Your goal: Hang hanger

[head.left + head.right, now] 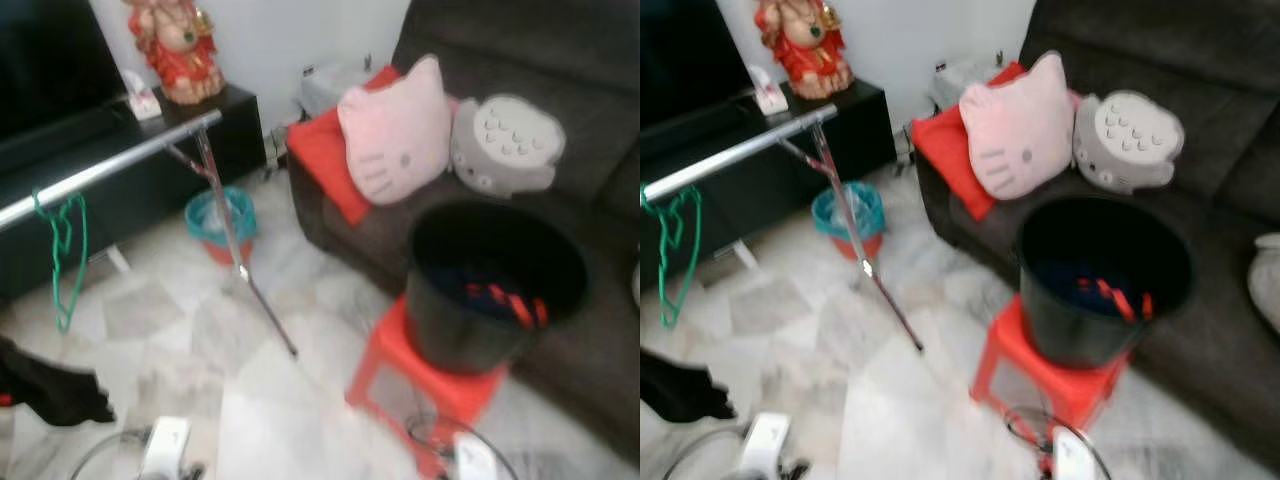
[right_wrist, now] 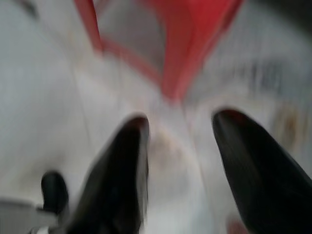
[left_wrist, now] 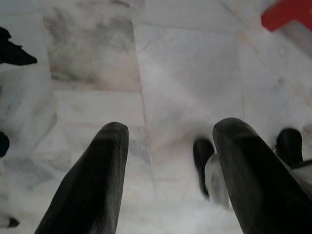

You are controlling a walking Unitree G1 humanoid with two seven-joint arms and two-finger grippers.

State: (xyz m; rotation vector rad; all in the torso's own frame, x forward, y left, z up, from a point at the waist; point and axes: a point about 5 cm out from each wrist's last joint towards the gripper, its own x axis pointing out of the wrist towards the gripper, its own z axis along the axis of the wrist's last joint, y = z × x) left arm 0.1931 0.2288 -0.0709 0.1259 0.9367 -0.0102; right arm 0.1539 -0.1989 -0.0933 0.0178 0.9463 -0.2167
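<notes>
Left eye view: green hanger [image 1: 64, 262] hanging on silver rail [image 1: 105, 167] at far left; black bucket [image 1: 493, 283] on red stool [image 1: 400, 375] right. Left end effector [image 3: 168, 146] and right end effector [image 2: 178, 131] released, above floor [image 3: 185, 73].

A: Green hanger [image 1: 62, 262] on the silver rail [image 1: 105, 166], black bucket [image 1: 493, 285] on a red stool [image 1: 425, 385] just ahead of the right claw [image 2: 178, 161].

B: Pale grey-veined marble floor [image 3: 185, 73] beneath the black fingers [image 3: 92, 185] of the left claw [image 3: 168, 168]. Pink cat-face cushion [image 1: 397, 132], red cushion [image 1: 330, 155], dark grey sofa [image 1: 560, 60], teal bin [image 1: 220, 222].
</notes>
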